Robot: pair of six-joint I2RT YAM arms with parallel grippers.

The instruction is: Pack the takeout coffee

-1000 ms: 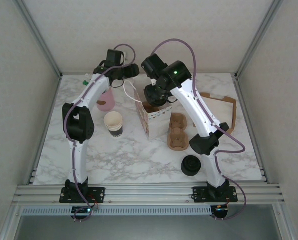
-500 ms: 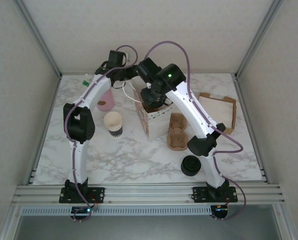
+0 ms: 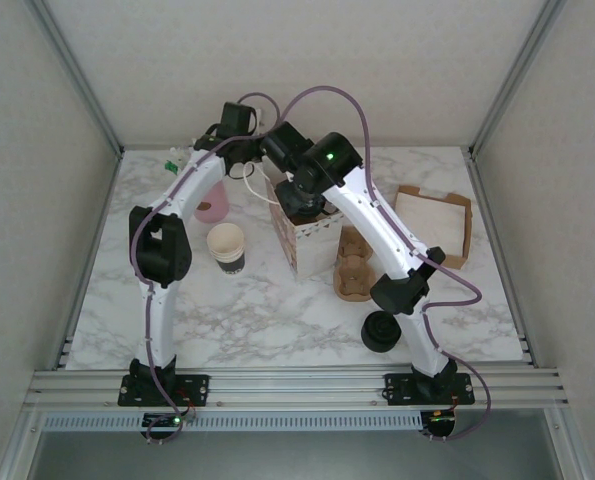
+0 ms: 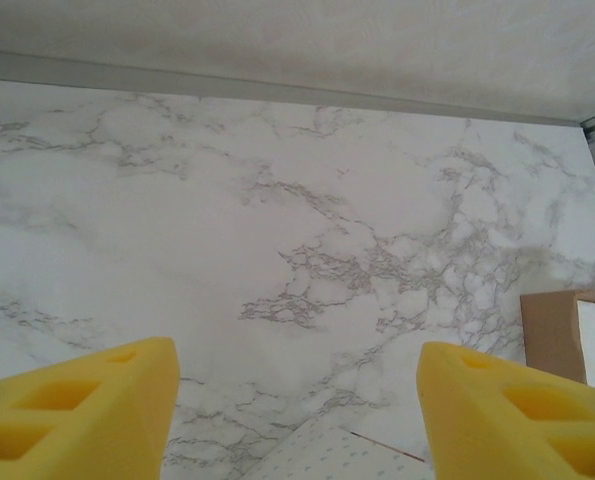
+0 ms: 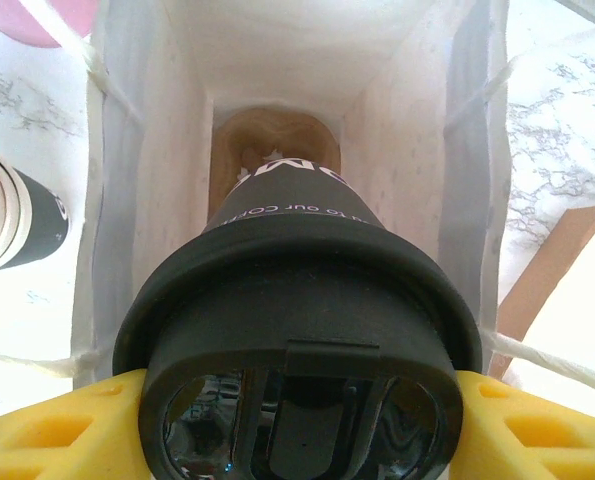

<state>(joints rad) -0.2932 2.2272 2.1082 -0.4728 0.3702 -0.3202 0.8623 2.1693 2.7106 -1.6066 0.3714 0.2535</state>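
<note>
The takeout coffee (image 5: 297, 330), a dark cup with a round black lid, hangs in the mouth of the white paper bag (image 5: 167, 150), and my right gripper (image 5: 297, 420) is shut on the lid. A brown carrier (image 5: 267, 140) lies at the bag's bottom below the cup. From above, the right gripper (image 3: 302, 195) is over the open bag (image 3: 302, 238) at the table's middle back. My left gripper (image 4: 297, 400) is open with nothing between its fingers, above a corner of the bag (image 4: 327, 450). It sits behind the bag's left side (image 3: 267, 150).
A lidless cup (image 3: 226, 246) stands left of the bag, with a pink container (image 3: 212, 205) behind it. A brown cup carrier (image 3: 355, 265) lies right of the bag. A stack of black lids (image 3: 381, 331) sits near the front, a brown tray (image 3: 435, 220) at the right.
My right arm has shifted slightly left, with the lidded cup still in the bag's mouth. The left gripper has shifted slightly right, closer behind the bag.
</note>
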